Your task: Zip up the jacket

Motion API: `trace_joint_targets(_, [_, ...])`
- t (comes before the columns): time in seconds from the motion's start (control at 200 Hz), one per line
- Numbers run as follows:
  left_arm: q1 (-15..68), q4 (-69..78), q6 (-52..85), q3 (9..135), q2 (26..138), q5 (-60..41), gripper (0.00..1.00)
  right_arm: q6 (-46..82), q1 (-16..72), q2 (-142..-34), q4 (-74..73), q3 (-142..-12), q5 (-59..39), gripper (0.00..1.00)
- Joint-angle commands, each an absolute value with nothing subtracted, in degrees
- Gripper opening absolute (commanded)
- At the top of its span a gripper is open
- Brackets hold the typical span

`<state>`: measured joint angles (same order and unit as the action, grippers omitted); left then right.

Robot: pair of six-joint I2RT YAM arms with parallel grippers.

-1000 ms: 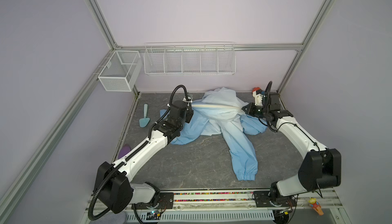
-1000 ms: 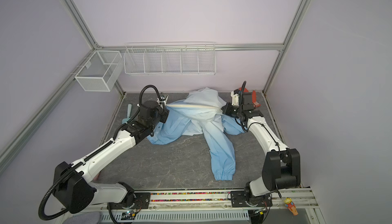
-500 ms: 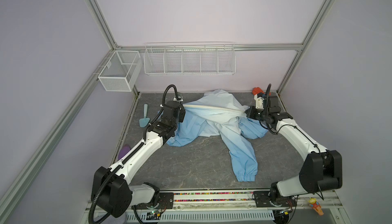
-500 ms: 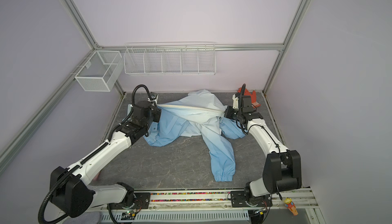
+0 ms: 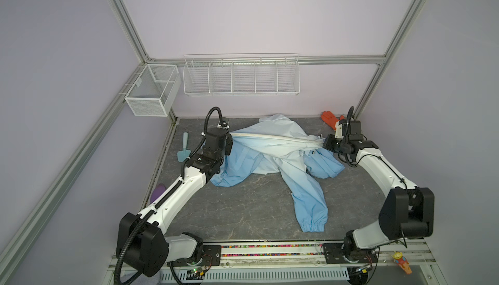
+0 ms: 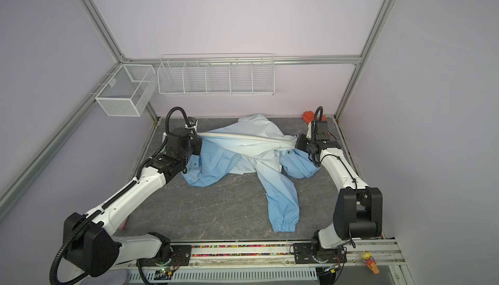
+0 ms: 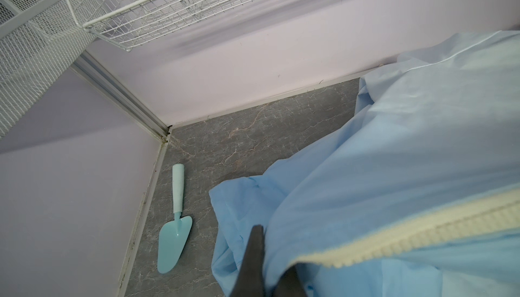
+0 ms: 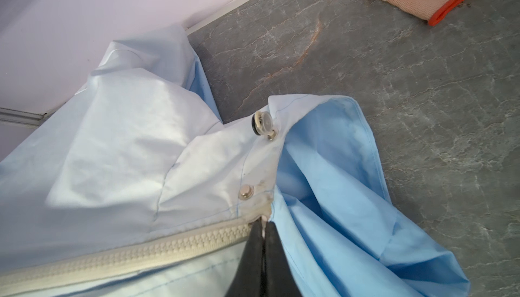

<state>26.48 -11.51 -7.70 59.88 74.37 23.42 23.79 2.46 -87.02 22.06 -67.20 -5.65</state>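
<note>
**Jacket held taut between 2 closed end effectors**

The jacket [image 5: 272,159] is spread over the back half of the worktop [image 5: 243,205]. 1 sleeve is trailed toward the front edge, and its gathered cuff is laid flat. In both top views the white zipper [image 5: 270,137] is drawn into a nearly straight line, raised off the worktop between the 2 arms.

The left end effector [image 5: 229,142] is closed on the jacket's edge at the zipper's left end. In the left wrist view blue fabric is pinched between its dark fingers [image 7: 254,253].

The right end effector [image 5: 324,145] is closed at the zipper's other end. In the right wrist view something small and pale is clamped between its fingertips [image 8: 253,245]. Whether that is the pull tab cannot be told. The teeth beside this grip appear meshed, and a metal snap [image 8: 246,191] is seen just beside it.

A pale blue trowel [image 5: 183,150] is seen near the left wall, apart from the jacket. An orange glove [image 5: 330,116] is seen in the back right corner.
</note>
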Motion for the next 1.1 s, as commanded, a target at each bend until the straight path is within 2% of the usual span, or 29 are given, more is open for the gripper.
trace_joint_targets(0.0, [24.6,-11.0,-6.1,61.4,72.5,28.0,0.0,24.0,-0.2,-87.5,22.7,-68.0,-3.3,0.07])
trace_joint_targets(0.05, [24.7,-11.1,-5.9,61.6,72.7,26.8,0.01,24.1,-0.6,-87.8,22.8,-68.6,-6.3,0.07])
trace_joint_targets(0.06, [24.7,-11.1,-5.7,61.6,72.7,26.6,0.05,24.1,-0.6,-87.9,22.8,-68.8,-6.9,0.07])
trace_joint_targets(0.08, [24.7,-11.2,-5.4,61.7,72.7,26.2,0.2,24.1,-0.7,-88.1,22.9,-69.1,-8.1,0.11])
trace_joint_targets(0.085, [24.7,-11.2,-5.3,61.8,72.8,26.2,0.26,24.1,-0.8,-88.2,23.0,-69.3,-8.7,0.15])
trace_joint_targets(0.115, [24.7,-11.4,-4.6,62.1,72.9,25.5,0.45,24.1,-0.8,-88.5,23.4,-69.9,-10.2,0.26])
trace_joint_targets(0.13, [24.7,-11.6,-4.3,62.1,72.9,25.2,0.53,24.2,-0.9,-88.7,23.5,-70.2,-10.9,0.35])
trace_joint_targets(0.175, [24.7,-12.1,-3.0,62.6,72.8,24.7,0.69,24.6,-0.9,-88.8,24.0,-70.8,-11.8,0.57])
trace_joint_targets(0.195, [24.7,-12.4,-2.5,62.7,72.7,24.6,0.77,25.0,-0.9,-88.7,24.1,-71.0,-11.9,0.63])
trace_joint_targets(0.23, [24.7,-12.7,-1.6,63.0,72.3,24.1,0.84,25.3,-0.9,-88.1,24.1,-70.9,-11.7,0.72])
trace_joint_targets(0.24, [24.7,-12.7,-1.4,63.1,72.2,23.9,0.95,25.5,-0.9,-87.9,24.1,-70.9,-11.6,0.8])
trace_joint_targets(0.25, [24.7,-12.8,-1.2,63.1,72.0,23.7,1.0,25.5,-0.9,-87.7,24.0,-70.9,-11.6,0.86])
trace_joint_targets(0.3, [24.7,-12.8,-0.3,63.3,70.8,22.6,0.99,25.7,-0.9,-86.3,23.7,-70.8,-11.4,0.95])
trace_joint_targets(0.48, [24.7,-7.2,3.2,60.2,64.1,13.2,0.99,24.5,-0.7,-79.7,25.1,-70.9,-7.8,1.0])
trace_joint_targets(0.585, [24.7,-1.5,2.9,56.9,60.3,9.1,0.99,26.1,-0.7,-74.3,24.3,-69.0,-0.8,0.98])
trace_joint_targets(0.68, [24.7,6.2,2.7,51.1,56.1,7.9,0.99,25.6,-0.8,-67.9,17.5,-63.9,-0.1,0.93])
trace_joint_targets(0.755, [24.7,13.2,3.6,46.1,53.2,10.5,0.99,28.0,-0.8,-63.9,17.1,-62.1,6.2,0.9])
trace_joint_targets(0.815, [24.7,12.2,3.9,45.6,53.2,16.2,0.99,29.0,-1.2,-61.5,16.4,-60.3,10.2,0.89])
trace_joint_targets(0.89, [24.7,11.1,2.6,44.4,54.3,22.1,0.99,24.4,-1.3,-59.8,9.4,-56.4,10.2,0.89])
trace_joint_targets(0.97, [24.5,16.1,2.7,39.4,54.9,28.5,1.0,21.7,-1.2,-59.8,1.3,-52.0,12.1,0.89])
trace_joint_targets(1.095, [20.7,26.6,2.1,31.0,58.3,31.1,1.0,14.0,-0.4,-62.8,-3.7,-47.7,19.9,0.89])
